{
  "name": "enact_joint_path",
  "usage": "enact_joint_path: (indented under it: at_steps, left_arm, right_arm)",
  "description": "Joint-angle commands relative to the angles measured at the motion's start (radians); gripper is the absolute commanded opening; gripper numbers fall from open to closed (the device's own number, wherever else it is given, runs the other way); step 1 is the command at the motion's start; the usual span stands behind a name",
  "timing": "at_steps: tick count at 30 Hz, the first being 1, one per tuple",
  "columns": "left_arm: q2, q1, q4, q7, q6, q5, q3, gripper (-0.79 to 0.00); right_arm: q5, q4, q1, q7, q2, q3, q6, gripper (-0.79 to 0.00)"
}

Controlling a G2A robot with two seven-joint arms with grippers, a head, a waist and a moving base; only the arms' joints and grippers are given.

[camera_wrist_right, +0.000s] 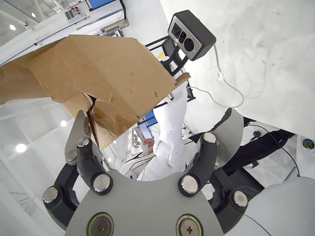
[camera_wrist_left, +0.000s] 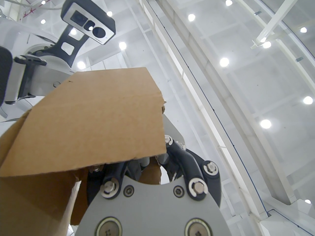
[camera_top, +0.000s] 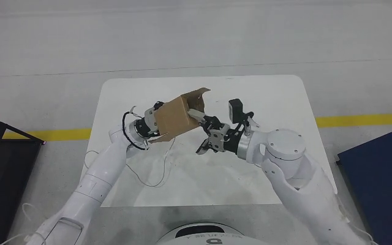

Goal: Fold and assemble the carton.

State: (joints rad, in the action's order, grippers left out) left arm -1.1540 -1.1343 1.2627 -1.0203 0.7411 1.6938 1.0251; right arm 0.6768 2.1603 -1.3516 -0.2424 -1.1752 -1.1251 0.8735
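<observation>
The brown carton (camera_top: 174, 116) is held in the air over the middle of the white table (camera_top: 257, 177), tilted, between the two arms and not touching the tabletop. The left gripper (camera_top: 152, 124) has it by the end nearer that arm. In the left wrist view a cardboard wall runs down between the fingers, which pinch it, though a broad flap covers their tips. The right gripper (camera_top: 199, 131) is at the carton's other, open end with its fingers spread wide. One finger (camera_wrist_right: 79, 124) lies against the edge of a lower flap, right beside a torn seam in the cardboard, and the other finger (camera_wrist_right: 231, 126) stands well apart from the carton and touches nothing. At that open end one flap sticks up and outward, away from the robot. A thin white cable (camera_top: 160, 166) hangs from the left wrist and loops loosely on the table below the carton. A yellow line (camera_top: 355, 120) runs across the floor beyond the table's edge.
</observation>
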Motion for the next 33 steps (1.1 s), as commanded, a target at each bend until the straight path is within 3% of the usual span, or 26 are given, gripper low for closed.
enact_joint_path:
  at_steps: [1, 8, 13, 19, 26, 33]
  left_arm:
    - [-0.002, -0.002, 0.002, 0.001, 0.001, -0.001, 0.000, -0.785]
    - [-0.008, -0.007, 0.005, -0.009, 0.006, -0.004, 0.004, -0.785]
    - [-0.010, -0.013, 0.008, -0.017, 0.009, -0.012, 0.012, -0.785]
    - [-0.013, -0.020, 0.017, -0.022, 0.018, -0.021, 0.018, -0.785]
    - [-0.012, -0.035, 0.021, -0.026, 0.033, -0.015, 0.040, -0.785]
    - [-0.001, -0.056, 0.035, -0.025, 0.023, -0.092, 0.077, -0.785]
  right_arm:
    - [0.024, 0.002, 0.001, -0.019, -0.001, -0.002, -0.014, 0.000]
    - [0.135, 0.000, -0.060, 0.011, -0.001, -0.123, -0.141, 0.000]
    - [0.192, -0.041, -0.090, 0.036, 0.001, -0.157, -0.118, 0.000]
    - [0.205, -0.064, -0.054, -0.018, 0.001, -0.091, -0.042, 0.000]
    - [0.282, -0.024, -0.085, -0.018, 0.003, -0.168, -0.121, 0.000]
    - [0.282, -0.024, -0.085, -0.018, 0.003, -0.168, -0.121, 0.000]
